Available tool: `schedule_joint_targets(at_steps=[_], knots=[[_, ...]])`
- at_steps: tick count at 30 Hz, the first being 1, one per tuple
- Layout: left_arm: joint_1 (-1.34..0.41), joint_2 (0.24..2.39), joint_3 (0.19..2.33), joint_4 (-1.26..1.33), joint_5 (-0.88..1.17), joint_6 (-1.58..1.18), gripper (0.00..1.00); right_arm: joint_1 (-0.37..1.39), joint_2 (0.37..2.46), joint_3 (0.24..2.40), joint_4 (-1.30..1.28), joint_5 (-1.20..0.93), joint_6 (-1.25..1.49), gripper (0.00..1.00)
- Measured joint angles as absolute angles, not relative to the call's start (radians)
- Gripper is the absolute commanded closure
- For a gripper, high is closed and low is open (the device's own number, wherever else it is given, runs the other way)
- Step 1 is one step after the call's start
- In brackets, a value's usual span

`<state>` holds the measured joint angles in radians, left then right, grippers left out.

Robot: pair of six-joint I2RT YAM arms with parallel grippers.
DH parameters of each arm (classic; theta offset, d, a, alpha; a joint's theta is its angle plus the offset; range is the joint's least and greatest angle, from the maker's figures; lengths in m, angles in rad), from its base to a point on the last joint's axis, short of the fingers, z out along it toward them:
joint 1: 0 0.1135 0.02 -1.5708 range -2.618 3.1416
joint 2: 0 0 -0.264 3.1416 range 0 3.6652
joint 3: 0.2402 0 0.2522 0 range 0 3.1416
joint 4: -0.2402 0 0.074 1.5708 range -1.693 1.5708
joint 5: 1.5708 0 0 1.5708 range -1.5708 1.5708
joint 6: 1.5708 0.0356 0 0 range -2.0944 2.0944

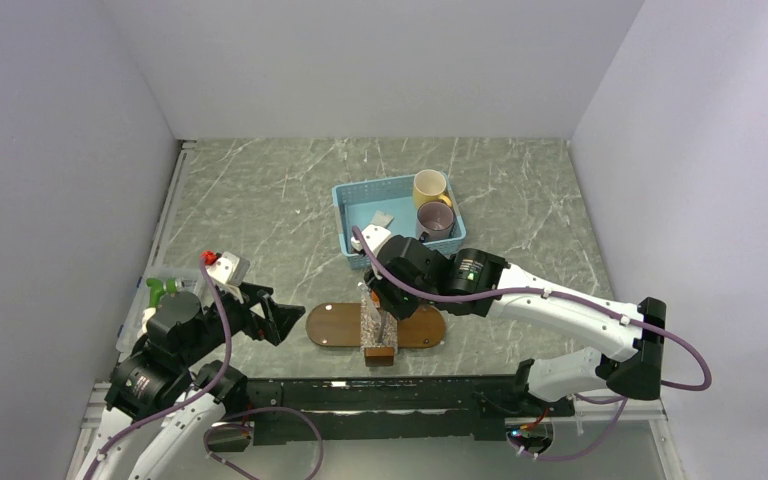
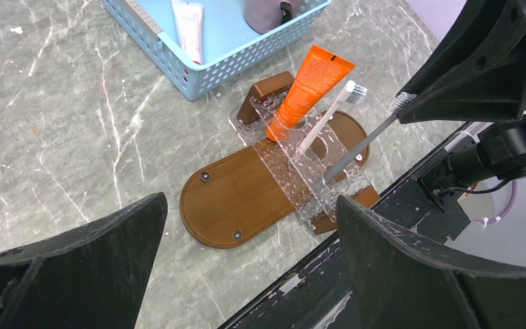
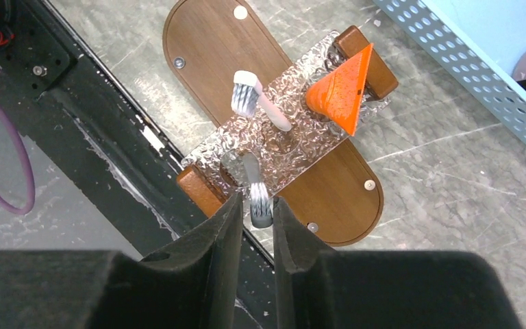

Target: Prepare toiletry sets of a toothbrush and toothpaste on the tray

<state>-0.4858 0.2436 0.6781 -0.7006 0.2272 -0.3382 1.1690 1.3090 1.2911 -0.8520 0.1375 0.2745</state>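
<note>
The brown oval tray lies near the table's front edge with a clear textured holder across it. In the left wrist view an orange toothpaste and a white toothbrush stand in the holder on the tray. My right gripper is letting go of the bristle end of a grey toothbrush, whose handle leans down into a holder hole. The toothpaste and white toothbrush stand beyond it. My left gripper is open and empty, just left of the tray.
A light-blue mesh basket behind the tray holds a yellow cup, a purple cup and a white tube. A green-topped bottle stands at the left edge. A black rail runs along the front.
</note>
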Motion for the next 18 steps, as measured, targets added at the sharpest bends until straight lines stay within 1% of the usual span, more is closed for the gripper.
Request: schedule_joint_targets(at_steps=[4, 14, 16, 18], knots=[[-0.486, 0.244, 0.678, -0.701, 0.227, -0.338, 0.01, 1.169, 1.309, 1.291, -0.852, 0.157, 0.276, 0.68], [-0.486, 0.244, 0.678, -0.701, 0.227, -0.338, 0.01, 1.169, 1.309, 1.291, -0.852, 0.198, 0.283, 0.64], [-0.486, 0.244, 0.678, -0.701, 0.227, -0.338, 0.01, 1.169, 1.309, 1.292, -0.852, 0.208, 0.287, 0.58], [-0.486, 0.244, 0.678, -0.701, 0.227, -0.338, 0.01, 1.169, 1.309, 1.296, -0.851, 0.223, 0.294, 0.56]])
